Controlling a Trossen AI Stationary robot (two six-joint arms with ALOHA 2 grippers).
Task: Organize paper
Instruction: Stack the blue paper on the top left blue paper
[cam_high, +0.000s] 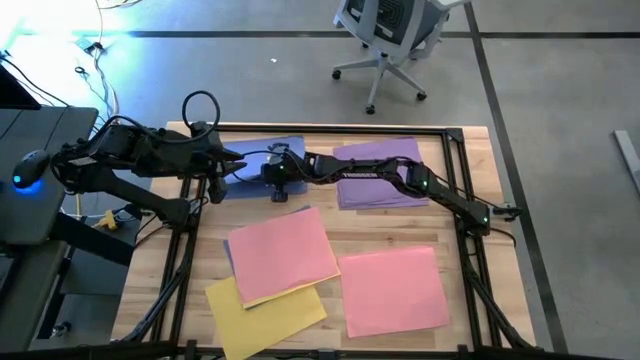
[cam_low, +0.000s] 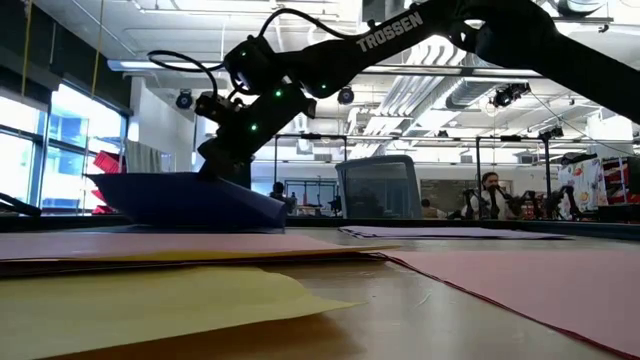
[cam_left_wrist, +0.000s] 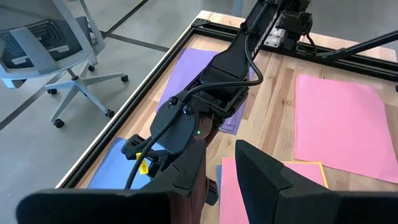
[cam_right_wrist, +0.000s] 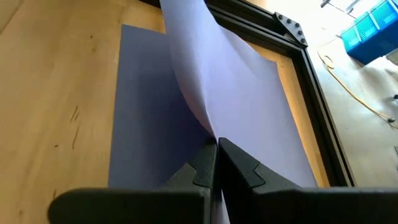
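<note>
A periwinkle blue paper sheet lies at the table's far left, with the purple stack to its right. Two pink sheets and a yellow one lie nearer. My right gripper reaches left across the purple stack and is shut on the top blue sheet. That sheet bulges up off a darker blue sheet lying flat beneath. My left gripper is open and hovers at the blue paper's left side, touching nothing. My right gripper pinches the top blue sheet between its two shut fingers, coming from above and from the table's right. The paper curves up and away from the fingers. In the low view the sheet is raised and bowed, its right tip low at the table.
The black frame rail runs along the far edge just behind the blue and purple paper. Bare wood shows at the right and between the sheets. An office chair stands on the floor beyond the table.
</note>
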